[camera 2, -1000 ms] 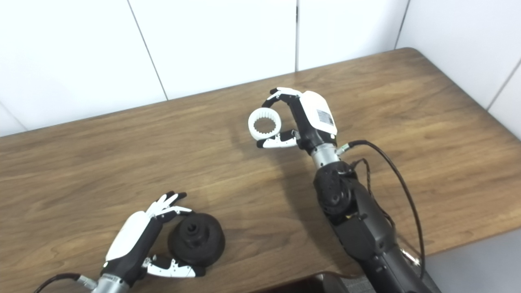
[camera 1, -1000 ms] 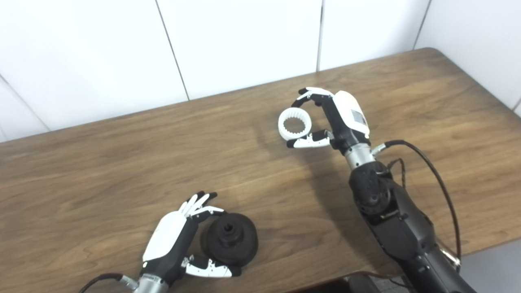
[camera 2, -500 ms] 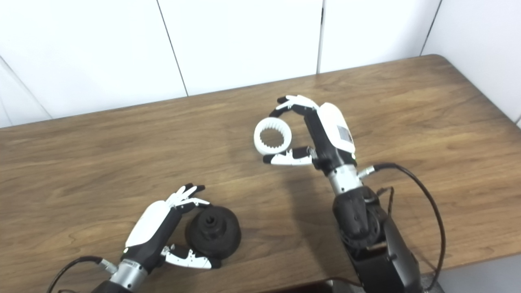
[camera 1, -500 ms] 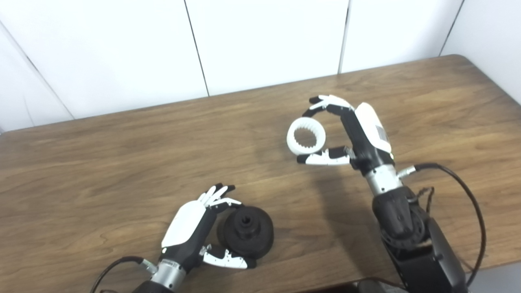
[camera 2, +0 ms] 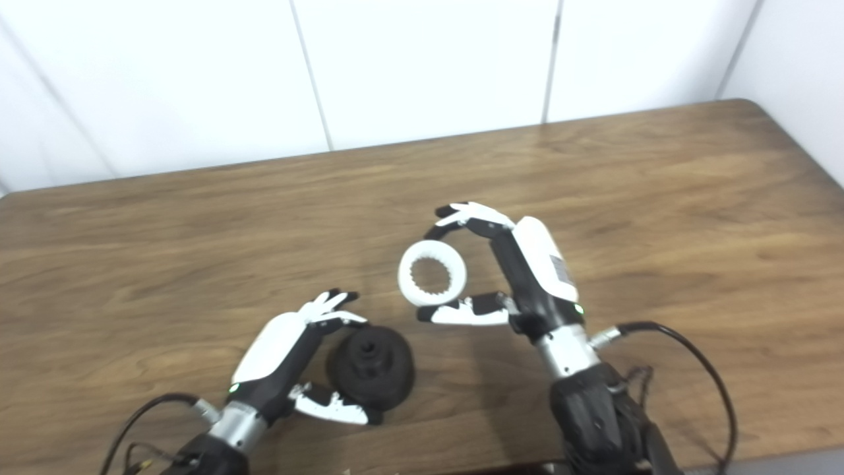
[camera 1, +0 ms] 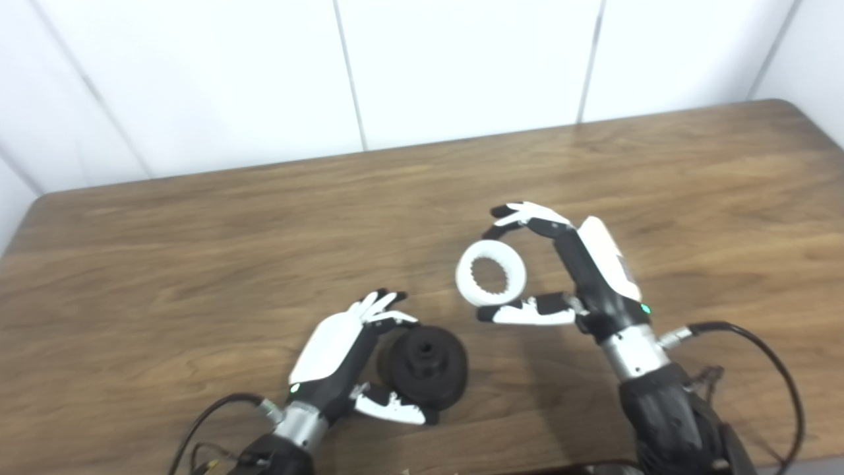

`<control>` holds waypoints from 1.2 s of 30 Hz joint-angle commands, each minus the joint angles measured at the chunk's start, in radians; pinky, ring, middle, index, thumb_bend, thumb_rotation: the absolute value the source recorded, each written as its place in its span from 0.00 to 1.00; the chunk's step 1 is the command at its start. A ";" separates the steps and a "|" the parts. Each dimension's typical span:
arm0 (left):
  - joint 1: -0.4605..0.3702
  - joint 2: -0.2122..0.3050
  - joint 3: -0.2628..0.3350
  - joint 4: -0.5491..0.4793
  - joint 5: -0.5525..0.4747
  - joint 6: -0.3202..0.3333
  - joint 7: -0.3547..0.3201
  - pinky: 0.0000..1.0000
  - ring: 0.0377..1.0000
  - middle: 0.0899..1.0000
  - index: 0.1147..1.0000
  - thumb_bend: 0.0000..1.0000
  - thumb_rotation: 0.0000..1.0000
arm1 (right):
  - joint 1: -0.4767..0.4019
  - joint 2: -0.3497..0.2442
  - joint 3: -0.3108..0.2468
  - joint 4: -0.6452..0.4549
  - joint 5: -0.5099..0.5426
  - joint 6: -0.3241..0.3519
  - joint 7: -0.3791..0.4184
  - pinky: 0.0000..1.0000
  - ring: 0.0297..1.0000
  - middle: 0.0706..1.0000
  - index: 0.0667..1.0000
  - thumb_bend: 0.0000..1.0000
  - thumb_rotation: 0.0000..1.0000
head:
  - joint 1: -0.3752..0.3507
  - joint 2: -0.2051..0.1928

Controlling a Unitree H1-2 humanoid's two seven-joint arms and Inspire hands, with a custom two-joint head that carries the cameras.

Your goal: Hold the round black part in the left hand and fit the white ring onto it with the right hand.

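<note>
**Ring aloft, black part cradled near the front edge**

While the right hand [camera 1: 580, 277] hangs above the wooden tabletop [camera 1: 198, 251], it has the white ring [camera 1: 490, 282] pinched between its fingers [camera 1: 527, 216] on the far side and its thumb [camera 1: 527, 311] on the near side. That ring stands tilted up, its toothed inner bore facing this way, clear of the wood, with a soft shadow lying on the grain beneath and behind it. Down to the left, close to the near edge, sits the round black part [camera 1: 425, 366], flat on the tabletop with its central hub and hole pointing up. Look at the left hand [camera 1: 343, 359]: it wraps around the part's left side, fingers curled over the far rim and the thumb reaching under the near rim, so it grips the part where it rests. Ring and part are near each other but apart, the ring up and to the right. Dark cables [camera 1: 758, 336] trail from both wrists toward the bottom edge.
</note>
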 commanded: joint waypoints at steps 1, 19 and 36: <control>-0.022 -0.004 -0.007 -0.006 0.035 0.008 0.007 1.00 1.00 0.94 0.55 0.92 0.26 | 0.000 0.011 0.012 -0.044 0.015 -0.046 0.011 0.76 0.84 0.77 0.45 0.52 0.15 | 0.015 0.006; -0.034 -0.028 -0.025 -0.014 0.059 0.052 -0.007 1.00 1.00 0.95 0.54 0.93 0.24 | 0.052 0.040 0.109 -0.038 0.011 -0.063 0.077 0.71 0.83 0.76 0.45 0.52 0.14 | 0.074 0.025; -0.036 -0.032 -0.031 -0.021 0.056 0.064 -0.005 1.00 1.00 0.95 0.55 0.92 0.24 | 0.025 0.039 0.133 0.037 -0.025 -0.074 0.071 0.70 0.83 0.76 0.45 0.52 0.14 | 0.089 0.033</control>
